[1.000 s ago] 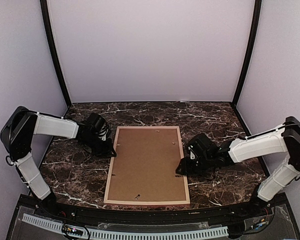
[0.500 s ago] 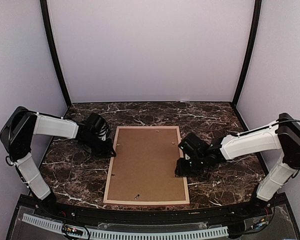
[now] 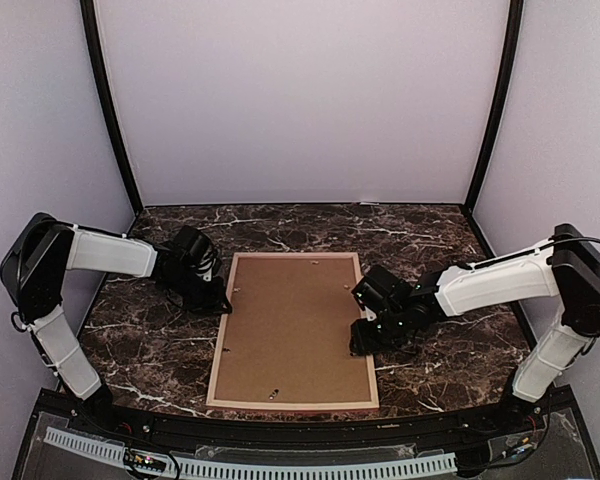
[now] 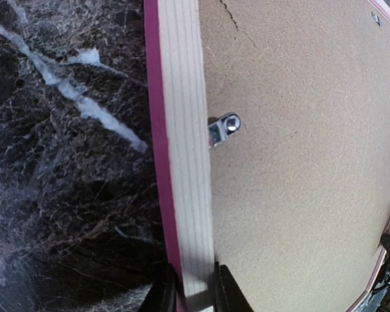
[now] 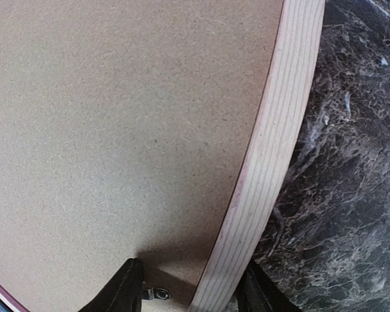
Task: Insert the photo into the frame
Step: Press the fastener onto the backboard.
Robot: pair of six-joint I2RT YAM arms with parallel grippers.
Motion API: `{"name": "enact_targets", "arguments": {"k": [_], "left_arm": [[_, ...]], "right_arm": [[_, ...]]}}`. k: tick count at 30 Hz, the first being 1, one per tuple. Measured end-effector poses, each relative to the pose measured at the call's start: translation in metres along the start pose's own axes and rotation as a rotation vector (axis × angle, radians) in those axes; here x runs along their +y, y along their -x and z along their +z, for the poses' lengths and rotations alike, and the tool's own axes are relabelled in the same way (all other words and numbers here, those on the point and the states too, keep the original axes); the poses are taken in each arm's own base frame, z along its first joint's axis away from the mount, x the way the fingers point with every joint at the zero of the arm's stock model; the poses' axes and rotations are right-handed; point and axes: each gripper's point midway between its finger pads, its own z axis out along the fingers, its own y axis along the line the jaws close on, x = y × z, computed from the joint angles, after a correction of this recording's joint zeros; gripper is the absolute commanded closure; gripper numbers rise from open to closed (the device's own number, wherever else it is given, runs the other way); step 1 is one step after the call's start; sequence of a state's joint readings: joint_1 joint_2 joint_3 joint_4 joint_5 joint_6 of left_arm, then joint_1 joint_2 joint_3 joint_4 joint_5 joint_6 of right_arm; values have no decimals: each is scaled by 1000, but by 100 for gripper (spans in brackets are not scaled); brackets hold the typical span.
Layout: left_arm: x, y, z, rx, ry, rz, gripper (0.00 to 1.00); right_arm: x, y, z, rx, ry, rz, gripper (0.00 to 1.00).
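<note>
1. Two grippers steady the face-down frame (image 4: 182, 130) on the table (image 3: 150, 350) — backing board (image 3: 295, 330) uppermost.
2. Left gripper (image 4: 195, 292) pinches the left rail; right gripper (image 5: 190, 289) straddles the right, unclenched.
3. Photo hidden — presumably underneath.

Dark marble table (image 3: 140, 340) with white veins, spreading out past both grippers. Plain brown backing board (image 3: 295, 325) lies flat between the left gripper (image 3: 220, 303) and the right gripper (image 3: 361, 340) — 1 small metal tab (image 4: 222, 129) sits just ahead of the left one, another tab (image 5: 157, 294) is tucked between the right one's fingertips. Pale lilac walls (image 3: 300, 100) beyond.
</note>
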State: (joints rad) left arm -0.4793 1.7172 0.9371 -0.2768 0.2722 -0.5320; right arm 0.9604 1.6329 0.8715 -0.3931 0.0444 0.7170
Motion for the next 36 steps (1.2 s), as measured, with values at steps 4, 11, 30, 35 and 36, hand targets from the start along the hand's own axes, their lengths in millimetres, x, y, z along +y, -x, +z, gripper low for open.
{"name": "enact_targets", "arguments": {"k": [4,11,30,35,36], "left_arm": [[0,0,0,1,0,1,92],[0,0,0,2,2,4,92],[0,-1,0,5,2,16,92],[0,-1,0,5,2,16,93],[0,-1,0,5,2,16,93]], "right_arm": [[1,-2,0,13,8,-29,50],[3,-8,-1,41,24,-82,49],[7,-32,-8,140,88,-205,48],[6,-35,-9,149,90,-216,52],[6,-35,-9,150,91,-217,53]]}}
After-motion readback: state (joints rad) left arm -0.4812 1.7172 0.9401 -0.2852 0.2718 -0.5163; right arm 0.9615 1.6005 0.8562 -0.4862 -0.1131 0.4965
